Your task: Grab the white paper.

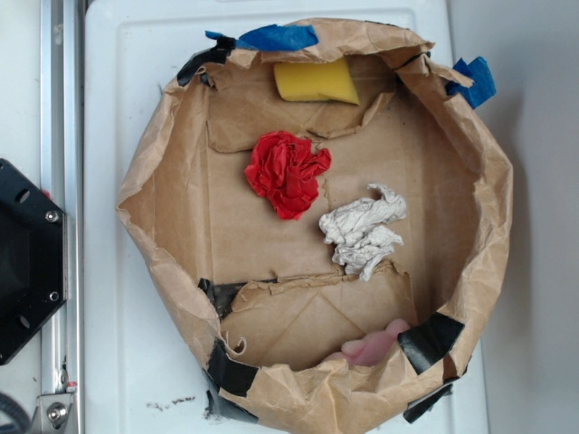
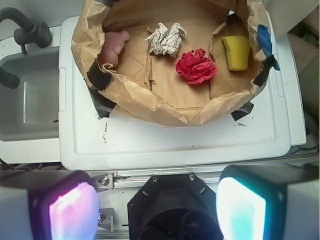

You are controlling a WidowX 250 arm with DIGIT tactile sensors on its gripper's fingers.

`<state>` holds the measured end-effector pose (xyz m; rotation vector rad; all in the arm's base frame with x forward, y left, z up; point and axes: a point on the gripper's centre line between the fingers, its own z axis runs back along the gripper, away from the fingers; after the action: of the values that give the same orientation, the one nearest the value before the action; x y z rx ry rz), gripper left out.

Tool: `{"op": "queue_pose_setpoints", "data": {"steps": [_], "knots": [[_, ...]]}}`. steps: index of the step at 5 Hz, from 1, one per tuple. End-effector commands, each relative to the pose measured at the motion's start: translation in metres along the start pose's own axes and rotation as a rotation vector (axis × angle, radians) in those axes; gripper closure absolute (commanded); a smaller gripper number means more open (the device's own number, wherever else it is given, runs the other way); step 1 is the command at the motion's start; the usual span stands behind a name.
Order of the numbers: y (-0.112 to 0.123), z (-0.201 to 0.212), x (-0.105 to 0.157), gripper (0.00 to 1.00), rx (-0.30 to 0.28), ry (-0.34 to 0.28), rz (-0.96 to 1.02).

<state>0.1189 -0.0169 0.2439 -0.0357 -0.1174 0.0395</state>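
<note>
In the exterior view, the black robot base (image 1: 27,262) sat at the left edge of the frame, beside a metal rail (image 1: 59,208). The tool itself was absent from this view. A brown paper enclosure (image 1: 145,226), its walls folded up and held with black and blue tape, occupied the centre of the white worktop (image 1: 118,362). The raised walls appeared intended to keep loose items within reach. Inside it, the red paper wad (image 1: 288,174) lay just left of centre, the yellow block (image 1: 315,81) rested against the upper wall, and the white paper (image 1: 364,231) lay right of centre, near the red wad but apart from it. A pink object (image 1: 373,347) lay partly hidden by the lower wall.

In the wrist view, the tool (image 2: 159,205) was held well back from the enclosure. Its two fingers (image 2: 72,207) stood wide apart at the bottom corners of the frame, with nothing between them. This view also showed a sink (image 2: 30,95) at the left, which the exterior view did not show. Here the white paper (image 2: 166,39) lay in the upper centre, unobstructed from above. The red paper wad (image 2: 196,66) lay to its lower right. The grasp had not yet begun.
</note>
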Motion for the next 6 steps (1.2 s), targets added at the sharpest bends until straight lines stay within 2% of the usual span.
{"op": "queue_pose_setpoints", "data": {"steps": [1,2,3,6], "knots": [[0.000,0.000,0.000,0.00,0.000,0.000,0.000],[0.005,-0.030,0.047,0.00,0.018,-0.037,0.015],[0.007,-0.046,0.083,0.00,0.014,-0.083,-0.031],[0.007,-0.046,0.083,0.00,0.014,-0.083,-0.031]]}}
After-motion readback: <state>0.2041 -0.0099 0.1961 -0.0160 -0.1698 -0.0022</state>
